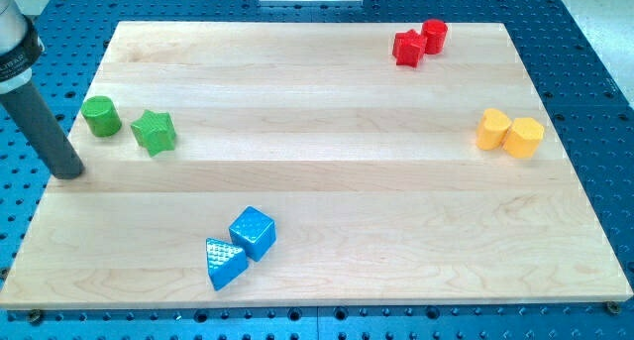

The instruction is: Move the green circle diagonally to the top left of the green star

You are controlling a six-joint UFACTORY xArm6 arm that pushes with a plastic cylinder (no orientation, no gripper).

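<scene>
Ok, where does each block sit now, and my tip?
Green circle: up-left of the star, close.
Green star: flat.
Red pair: touching, top.
Yellow pair: touching, right.
Blue pair: touching, bottom.
My tip: below-left of the circle, apart.

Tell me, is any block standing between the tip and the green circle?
No. My tip is at the board's left edge, below and left of the green circle, with only bare wood between them. The green star is on the circle's right.
</scene>
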